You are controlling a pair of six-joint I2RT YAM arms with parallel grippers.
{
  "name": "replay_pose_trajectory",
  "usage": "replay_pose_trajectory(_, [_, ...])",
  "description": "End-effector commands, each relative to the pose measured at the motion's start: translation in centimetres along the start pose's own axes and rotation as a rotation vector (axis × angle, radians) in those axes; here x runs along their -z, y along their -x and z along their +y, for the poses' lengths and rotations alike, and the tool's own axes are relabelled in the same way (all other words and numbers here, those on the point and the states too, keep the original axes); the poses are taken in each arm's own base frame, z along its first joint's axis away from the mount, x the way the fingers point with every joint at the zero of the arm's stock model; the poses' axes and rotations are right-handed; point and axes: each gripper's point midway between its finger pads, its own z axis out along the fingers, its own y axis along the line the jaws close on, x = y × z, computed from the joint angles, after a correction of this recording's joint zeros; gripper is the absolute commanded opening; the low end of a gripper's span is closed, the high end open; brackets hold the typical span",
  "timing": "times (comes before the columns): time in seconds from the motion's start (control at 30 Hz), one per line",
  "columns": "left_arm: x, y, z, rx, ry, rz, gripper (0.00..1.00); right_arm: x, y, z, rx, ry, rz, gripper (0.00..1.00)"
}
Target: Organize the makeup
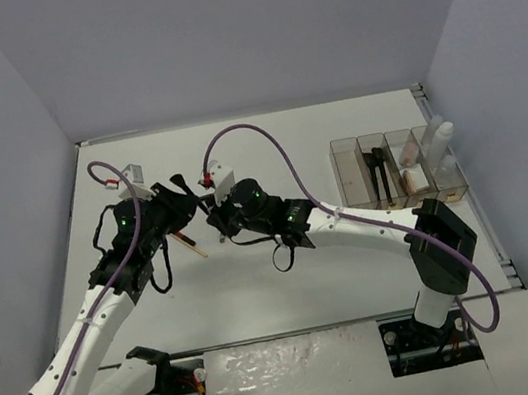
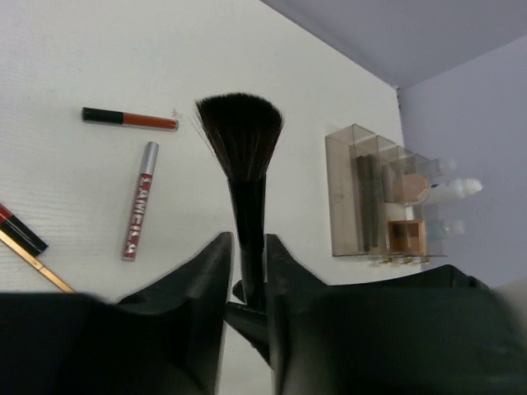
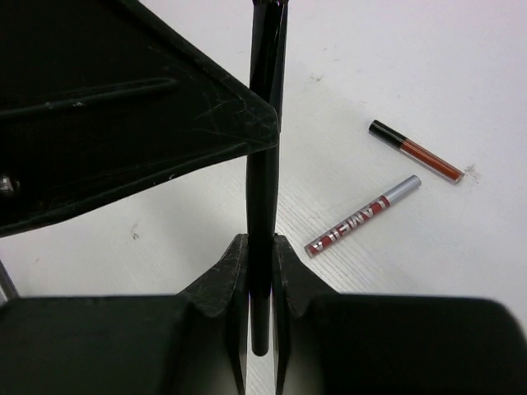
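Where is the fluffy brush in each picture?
Top: the brush is left of the middle, between the two arms' tips.
Left wrist: brush in the middle, bristles up, handle between the left fingers.
Right wrist: only its handle shows, running up the middle between the right fingers.
Landmark: the silver-capped tube lies in both wrist views; the top view does not show it.

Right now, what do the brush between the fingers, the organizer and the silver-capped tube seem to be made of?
The brush: soft dark bristles, natural or synthetic I cannot tell; glossy black handle, likely plastic or lacquered wood. The organizer: clear, smoky hard plastic, since its contents show through. The tube: clear plastic showing red, with a matte silver cap, metal or metallised plastic.
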Motion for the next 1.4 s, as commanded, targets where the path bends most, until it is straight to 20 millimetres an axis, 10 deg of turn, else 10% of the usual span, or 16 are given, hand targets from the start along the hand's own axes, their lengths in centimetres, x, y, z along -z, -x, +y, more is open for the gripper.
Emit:
replay_pose_trajectory(0.0, [0.6,2.2,-0.2,-0.068,0.059,-0.046,0.66,3.0,5.4,-1.6,0.001,-0.076,-0.135,0.00])
replay_pose_trajectory(0.13, [1.8,4.5,0.8,-0.204,0.161,-0.083,0.96,4.6,3.2,-7.9,-0.031,-0.232,-0.062,0.00])
replay_pose_trajectory(0.5, [8.3,8.9,5.9,-0.541,0.477,-0.153,0.97,19.6,-6.3,-31.6,-0.186,-0.839,0.162,0.00])
replay_pose_trajectory(0.7, [9.3,7.8,8.1,-0.589,0.518,-0.151,0.97,23.2,-9.4,-38.3,-0.290,-0.995,0.234,0.00])
replay_pose_trajectory(1.03, [9.0,6.9,9.1,-0.561,0.482,-0.133,0.97,22.1,-14.7,-40.5,-0.352,-0.952,0.333,0.05])
replay_pose_trajectory(1.27, [9.1,6.8,9.5,-0.561,0.495,-0.130,0.97,22.0,-12.4,-38.8,-0.286,-0.947,0.293,0.14])
replay_pose_trajectory(1.37, [9.0,6.7,9.7,-0.556,0.500,-0.128,0.97,22.5,-12.3,-38.7,-0.300,-0.970,0.280,0.35])
